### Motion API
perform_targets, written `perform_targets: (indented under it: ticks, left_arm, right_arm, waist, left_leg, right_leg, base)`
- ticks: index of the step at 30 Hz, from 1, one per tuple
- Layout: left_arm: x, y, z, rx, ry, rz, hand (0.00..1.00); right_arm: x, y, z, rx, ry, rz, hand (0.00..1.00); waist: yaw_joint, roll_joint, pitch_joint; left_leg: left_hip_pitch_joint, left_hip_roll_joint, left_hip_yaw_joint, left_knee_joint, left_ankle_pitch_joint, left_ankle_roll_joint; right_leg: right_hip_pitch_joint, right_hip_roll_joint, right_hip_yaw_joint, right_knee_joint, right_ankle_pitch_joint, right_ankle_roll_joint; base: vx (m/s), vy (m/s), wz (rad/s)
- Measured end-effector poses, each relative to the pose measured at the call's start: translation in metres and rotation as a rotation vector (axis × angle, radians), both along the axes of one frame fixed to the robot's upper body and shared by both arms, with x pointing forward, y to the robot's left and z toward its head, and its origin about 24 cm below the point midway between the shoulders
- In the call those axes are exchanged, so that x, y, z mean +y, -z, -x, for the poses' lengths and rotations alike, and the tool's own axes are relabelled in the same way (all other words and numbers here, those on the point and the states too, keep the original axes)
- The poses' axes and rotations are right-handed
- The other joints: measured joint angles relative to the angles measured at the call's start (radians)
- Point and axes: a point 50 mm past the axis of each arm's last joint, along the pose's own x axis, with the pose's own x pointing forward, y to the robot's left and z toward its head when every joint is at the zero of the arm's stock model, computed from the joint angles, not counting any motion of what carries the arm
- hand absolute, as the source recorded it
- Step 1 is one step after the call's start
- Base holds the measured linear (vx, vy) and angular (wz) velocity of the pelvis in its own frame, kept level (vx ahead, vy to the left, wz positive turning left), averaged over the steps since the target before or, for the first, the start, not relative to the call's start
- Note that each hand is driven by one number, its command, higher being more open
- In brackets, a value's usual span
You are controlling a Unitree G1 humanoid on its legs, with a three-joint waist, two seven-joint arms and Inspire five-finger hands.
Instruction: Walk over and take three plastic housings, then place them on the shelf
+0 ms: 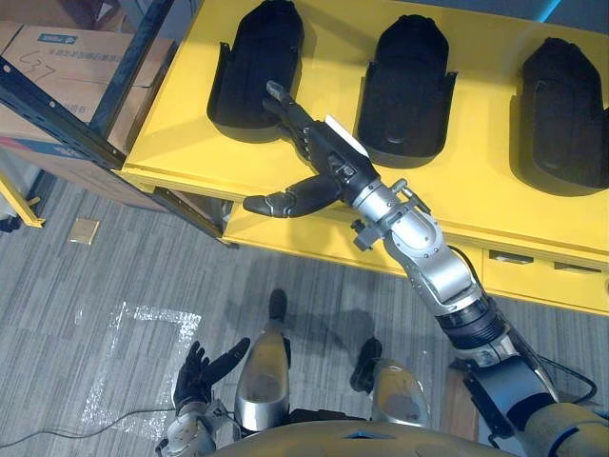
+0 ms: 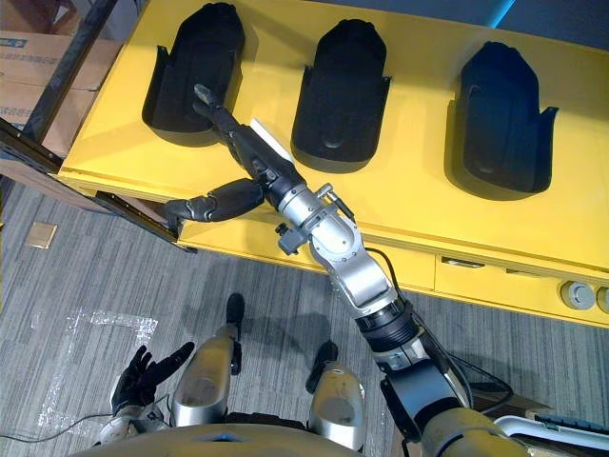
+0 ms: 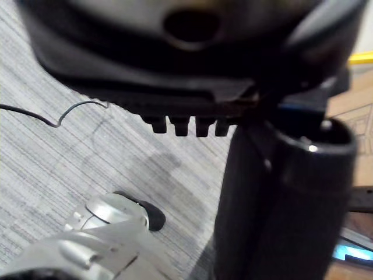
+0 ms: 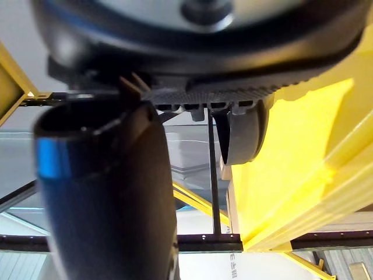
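Low by the floor, the left hand hangs with relaxed fingers. Over the yellow shelf, the right hand lies released, fingertips on the left housing; two more housings sit rightward. Any grasp needs the thumb under the rim.

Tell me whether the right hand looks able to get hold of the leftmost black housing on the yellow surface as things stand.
Probably yes. The right hand is open, its straight fingers already lying on the near end of the leftmost housing on the yellow surface, thumb spread below the edge. Nothing lies between them.
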Motion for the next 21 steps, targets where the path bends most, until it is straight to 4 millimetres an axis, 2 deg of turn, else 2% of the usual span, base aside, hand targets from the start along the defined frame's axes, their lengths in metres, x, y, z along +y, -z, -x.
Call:
perform_targets:
  ticks: [6, 11, 14, 16, 17, 18, 19, 21]
  left_arm:
    - [0.000, 0.000, 0.000, 0.001, 0.007, -0.004, 1.00]
    - [0.000, 0.003, 0.004, 0.033, 0.044, -0.034, 1.00]
    - [0.002, 0.005, 0.008, 0.054, 0.059, -0.063, 1.00]
    - [0.008, 0.005, 0.011, 0.073, 0.044, -0.094, 1.00]
    - [0.010, 0.005, 0.012, 0.075, 0.033, -0.097, 1.00]
    - [0.013, 0.005, 0.013, 0.081, 0.014, -0.105, 1.00]
    - [0.014, 0.005, 0.013, 0.081, 0.007, -0.107, 1.00]
    - [0.022, 0.005, 0.016, 0.089, -0.034, -0.116, 1.00]
  right_arm:
    - [-0.001, -0.001, -0.001, -0.004, 0.035, -0.016, 1.00]
    - [-0.008, -0.005, 0.000, -0.030, 0.068, -0.048, 1.00]
    - [-0.034, -0.019, 0.010, -0.119, 0.145, -0.159, 1.00]
    - [-0.067, -0.037, 0.017, -0.225, 0.255, -0.244, 1.00]
    - [-0.076, -0.041, 0.020, -0.254, 0.289, -0.263, 1.00]
    - [-0.096, -0.049, 0.024, -0.310, 0.367, -0.289, 1.00]
    - [-0.106, -0.053, 0.027, -0.337, 0.407, -0.298, 1.00]
    - [-0.150, -0.057, 0.043, -0.407, 0.585, -0.307, 1.00]
  waist:
    - [0.000, -0.006, 0.003]
    - [-0.002, -0.020, -0.010]
    - [-0.004, -0.051, -0.059]
    - [-0.015, -0.086, -0.097]
    - [-0.024, -0.095, -0.112]
    - [-0.040, -0.108, -0.134]
    - [-0.046, -0.111, -0.142]
    - [-0.066, -0.122, -0.190]
  left_leg:
    - [0.008, 0.000, 0.003, -0.004, 0.000, 0.000]
    - [0.083, 0.002, 0.046, -0.077, 0.011, -0.003]
    - [0.106, 0.002, 0.074, -0.118, 0.023, -0.006]
    - [0.144, -0.004, 0.109, -0.131, 0.015, -0.008]
    - [0.147, -0.007, 0.114, -0.131, 0.011, -0.007]
    - [0.164, -0.013, 0.135, -0.131, 0.002, -0.005]
    - [0.175, -0.013, 0.145, -0.131, -0.004, -0.005]
    - [0.212, -0.013, 0.195, -0.132, -0.028, -0.006]
  right_leg:
    - [0.005, 0.000, 0.003, -0.003, 0.001, 0.001]
    - [0.042, 0.008, 0.031, -0.050, 0.013, 0.017]
    - [0.057, 0.019, 0.048, -0.105, 0.043, 0.024]
    - [0.089, 0.018, 0.075, -0.155, 0.063, 0.035]
    - [0.093, 0.016, 0.079, -0.165, 0.067, 0.039]
    - [0.104, 0.011, 0.095, -0.179, 0.074, 0.045]
    - [0.112, 0.011, 0.109, -0.186, 0.080, 0.050]
    - [0.127, 0.011, 0.154, -0.210, 0.097, 0.060]
  base:
    - [0.00, -0.003, -0.01]
    - [0.03, -0.017, -0.20]
    - [0.11, -0.009, -0.21]
    - [0.13, 0.003, -0.36]
    - [0.11, 0.014, -0.31]
    - [0.08, 0.021, -0.28]
    - [0.09, 0.042, -0.47]
    - [0.06, 0.046, -0.60]
